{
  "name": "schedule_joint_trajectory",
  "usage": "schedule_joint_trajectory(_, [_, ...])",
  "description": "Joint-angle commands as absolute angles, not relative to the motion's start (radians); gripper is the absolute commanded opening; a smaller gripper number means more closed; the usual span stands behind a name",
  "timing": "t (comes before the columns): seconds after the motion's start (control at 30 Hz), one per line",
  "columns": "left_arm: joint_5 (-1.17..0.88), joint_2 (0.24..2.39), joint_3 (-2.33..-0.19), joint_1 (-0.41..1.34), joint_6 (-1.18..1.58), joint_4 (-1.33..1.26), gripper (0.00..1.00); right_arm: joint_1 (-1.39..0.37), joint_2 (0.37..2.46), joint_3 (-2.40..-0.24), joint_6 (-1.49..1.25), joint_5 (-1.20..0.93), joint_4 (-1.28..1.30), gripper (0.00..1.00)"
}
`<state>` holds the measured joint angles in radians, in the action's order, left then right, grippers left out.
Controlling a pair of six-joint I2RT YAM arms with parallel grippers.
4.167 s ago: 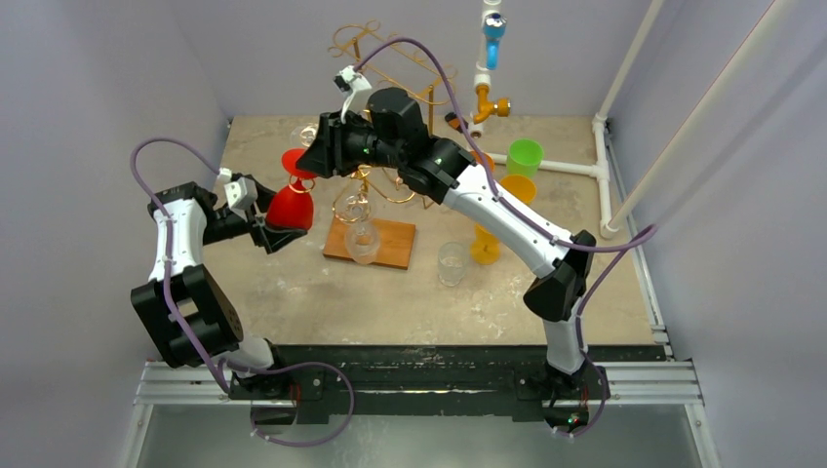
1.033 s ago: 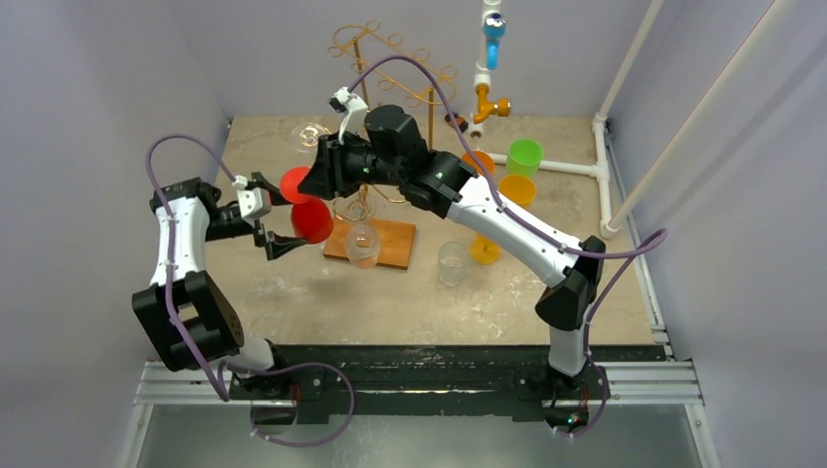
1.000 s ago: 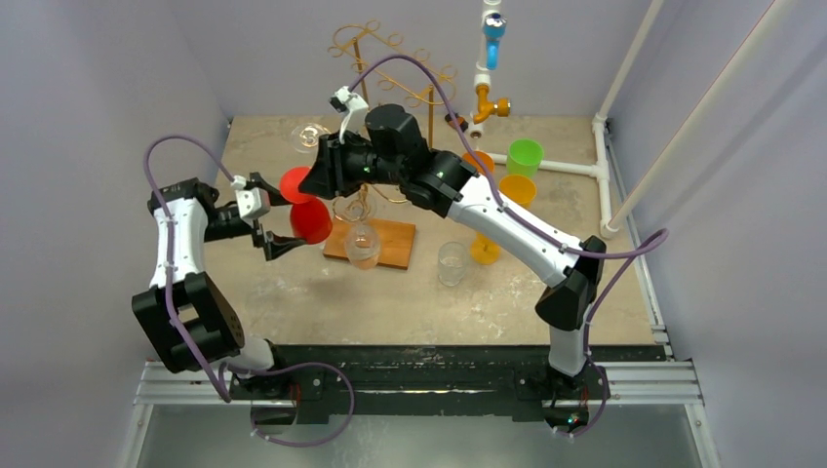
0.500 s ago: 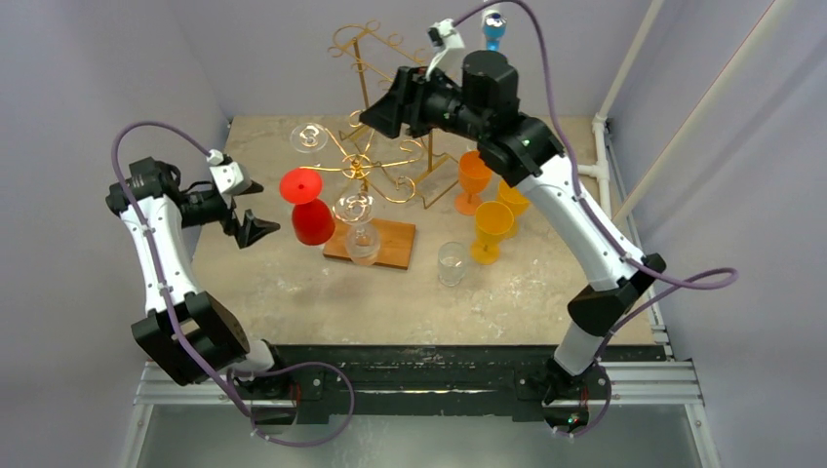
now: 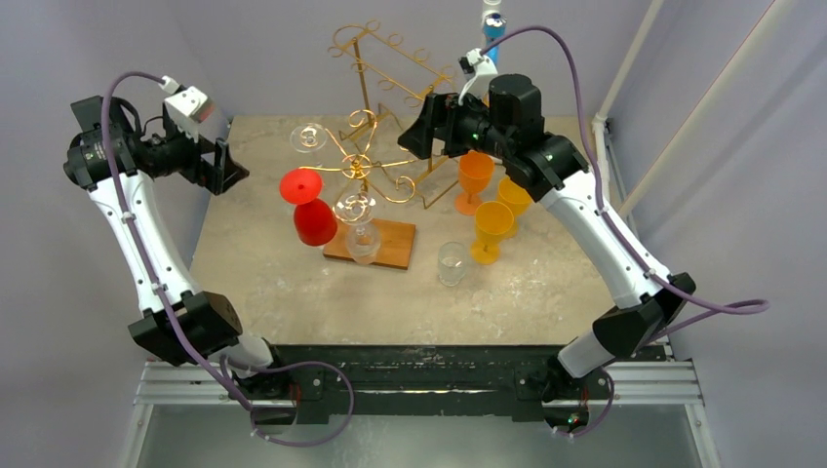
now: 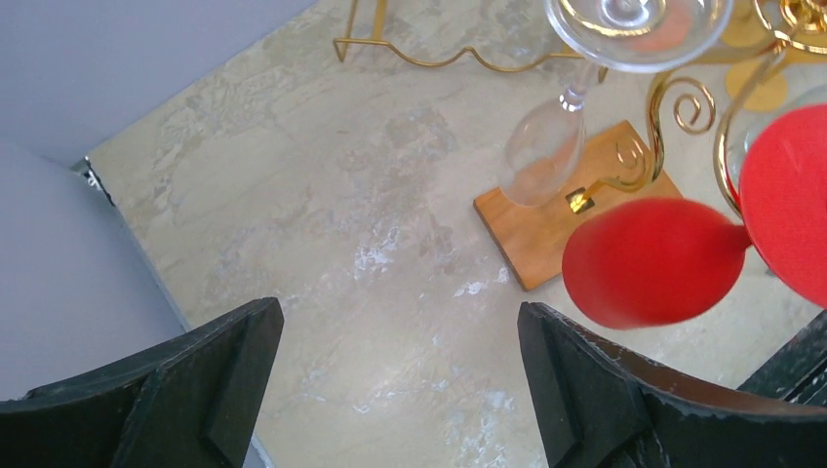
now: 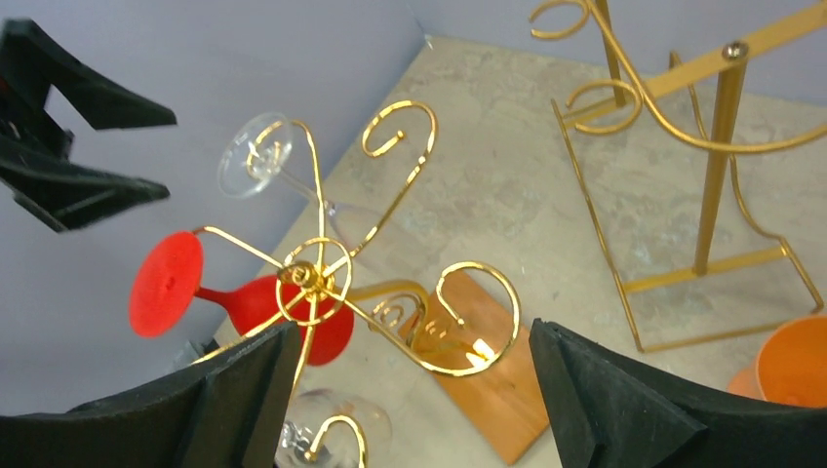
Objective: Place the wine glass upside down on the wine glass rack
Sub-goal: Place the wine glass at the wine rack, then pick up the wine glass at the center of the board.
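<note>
Three glasses are counted hung upside down on the gold rack (image 5: 375, 168): two clear glasses (image 5: 308, 137) and one red wine glass (image 5: 314, 224), opaque, foot up. The left gripper (image 6: 398, 317) and right gripper (image 7: 414, 336) are spread wide and empty.

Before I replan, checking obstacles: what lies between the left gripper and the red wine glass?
Nothing; the top view shows only bare table between left gripper and red wine glass.

White-and-black left arm (image 5: 135, 229), matching right arm (image 5: 595, 234), looping purple cables (image 5: 729, 310), black wedge-shaped fingers (image 6: 605, 390)
</note>
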<state>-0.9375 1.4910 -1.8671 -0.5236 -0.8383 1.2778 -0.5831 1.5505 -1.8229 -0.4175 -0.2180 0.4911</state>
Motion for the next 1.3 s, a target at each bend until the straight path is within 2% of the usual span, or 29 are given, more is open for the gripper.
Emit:
schedule_joint_trajectory(0.0, [-0.889,1.510,-1.934,-0.531,-0.564,1.199,1.00,-0.553,1.507,-1.798,-0.385,-0.217,0.486,0.99])
schedule_joint_trajectory(0.13, [-0.882,1.500,-1.923,-0.529,-0.416,1.092,0.99,-0.520,1.529,-1.795,-0.405,-0.284,0.463,0.99])
schedule_joint_trajectory(0.3, [-0.857,1.501,-1.925,-0.466,-0.347,1.041,0.92,-0.514,1.559,-1.794,-0.428,-0.335,0.421,0.99])
schedule_joint_trajectory(0.53, [-0.757,1.540,-1.920,-0.439,-0.273,1.009,0.90,-0.515,1.524,-1.757,-0.405,-0.294,0.447,0.86])
schedule_joint_trajectory(0.6, [-0.722,1.551,-1.911,-0.439,-0.274,1.018,0.91,-0.514,1.470,-1.695,-0.393,-0.271,0.444,0.85])
schedule_joint_trajectory(0.67, [-0.696,1.552,-1.890,-0.441,-0.283,1.026,1.00,-0.514,1.406,-1.623,-0.382,-0.251,0.442,0.84])
schedule_joint_trajectory(0.83, [-0.659,1.546,-1.849,-0.450,-0.311,1.074,1.00,-0.514,1.244,-1.419,-0.377,-0.189,0.461,0.83])
schedule_joint_trajectory(1.07, [-0.603,1.534,-1.813,-0.479,-0.339,1.122,1.00,-0.534,1.063,-1.158,-0.387,-0.195,0.458,0.72])
schedule_joint_trajectory(1.27, [-0.547,1.505,-1.744,-0.487,-0.359,1.125,1.00,-0.689,1.049,-1.027,-0.434,-0.127,0.354,0.60])
